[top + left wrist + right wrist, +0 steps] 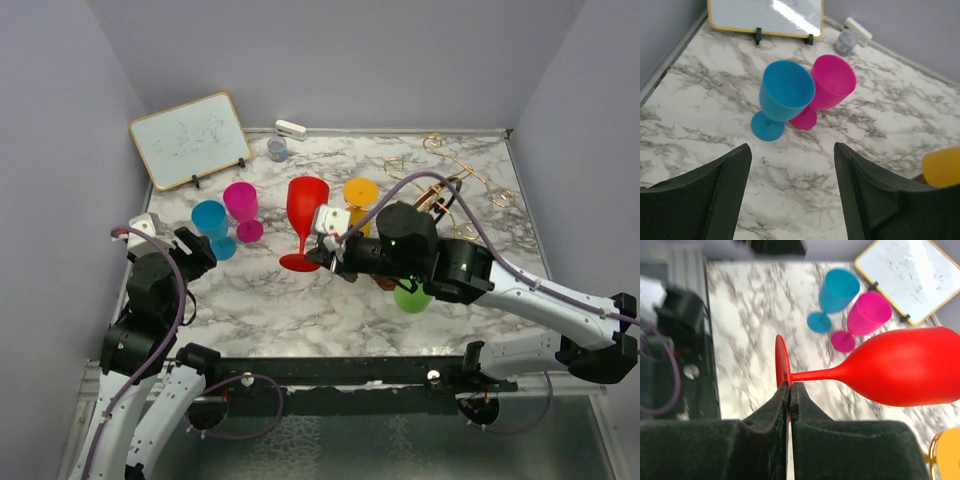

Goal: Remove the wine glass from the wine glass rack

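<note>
Right hand (790, 386): fingers are pressed together and clamped on the rim of the foot of the red wine glass (900, 365). A red sliver is seen between the pads in the right wrist view. In the top view the glass is seen upright, held well above the desk (300, 315), near the middle and well apart from the rack (441, 192).

An orange glass (360, 192) is seen just beside the red one, on its right, between it and the rack. A green glass (412, 298) is partly covered by the right arm on the near side.

The rack is found at the far right of the desk, behind the right arm. It is made of copper wire, with curled ends spread toward the back wall and the right edge. Its lower part is hidden by the arm, so whether it stands or lies cannot be told.

Left hand (791, 147): fingers are held wide apart over bare marble, above the left side of the desk.

Ahead of it a blue glass (785, 92) and a pink glass (832, 82) are stood upright, bowls touching or nearly so, the pink one behind. Further back a yellow-framed whiteboard (765, 15) is propped in the far left corner. A small jar (845, 42) and a white block (857, 31) are set by the back wall.
</note>
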`<state>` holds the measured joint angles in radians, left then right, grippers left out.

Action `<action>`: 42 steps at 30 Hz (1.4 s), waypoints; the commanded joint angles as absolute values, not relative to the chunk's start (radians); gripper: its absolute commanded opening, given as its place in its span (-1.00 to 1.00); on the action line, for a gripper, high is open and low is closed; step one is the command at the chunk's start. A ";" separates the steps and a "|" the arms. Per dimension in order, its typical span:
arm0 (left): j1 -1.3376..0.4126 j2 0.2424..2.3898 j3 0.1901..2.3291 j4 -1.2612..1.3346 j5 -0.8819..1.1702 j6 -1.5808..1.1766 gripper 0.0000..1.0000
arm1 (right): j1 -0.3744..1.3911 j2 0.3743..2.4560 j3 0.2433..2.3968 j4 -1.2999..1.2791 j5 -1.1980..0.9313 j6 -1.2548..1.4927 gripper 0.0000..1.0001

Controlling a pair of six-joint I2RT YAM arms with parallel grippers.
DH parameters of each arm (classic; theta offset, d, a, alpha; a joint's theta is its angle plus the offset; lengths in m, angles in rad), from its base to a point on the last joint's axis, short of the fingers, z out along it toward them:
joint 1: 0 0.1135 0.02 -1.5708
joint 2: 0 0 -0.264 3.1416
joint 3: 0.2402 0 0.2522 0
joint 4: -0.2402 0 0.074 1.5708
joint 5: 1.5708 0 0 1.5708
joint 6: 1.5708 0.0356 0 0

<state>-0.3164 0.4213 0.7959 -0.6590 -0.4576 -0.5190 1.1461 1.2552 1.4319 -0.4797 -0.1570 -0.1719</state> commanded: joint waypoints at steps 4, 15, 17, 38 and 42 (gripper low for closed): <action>-0.319 0.484 1.051 -0.781 -0.215 -0.589 0.49 | 1.384 1.161 1.141 -0.283 0.328 -0.547 -0.97; -0.319 0.591 1.154 -0.863 0.176 -0.577 0.51 | 1.642 1.194 0.775 0.083 0.673 -1.010 -0.98; -0.320 0.601 1.152 -0.869 0.228 -0.570 0.51 | 1.663 1.207 0.726 0.158 0.694 -1.100 -0.98; -0.324 0.585 1.029 -0.879 0.407 -0.576 0.51 | 1.769 1.448 0.536 0.619 0.802 -1.523 -0.98; -0.326 0.582 1.011 -0.879 0.403 -0.574 0.51 | 1.782 1.480 0.512 0.696 0.801 -1.586 -0.98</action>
<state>-0.3168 0.5945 1.0203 -0.8787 0.3717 -0.5812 1.7634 1.4494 0.5442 0.5495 0.7769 -1.4818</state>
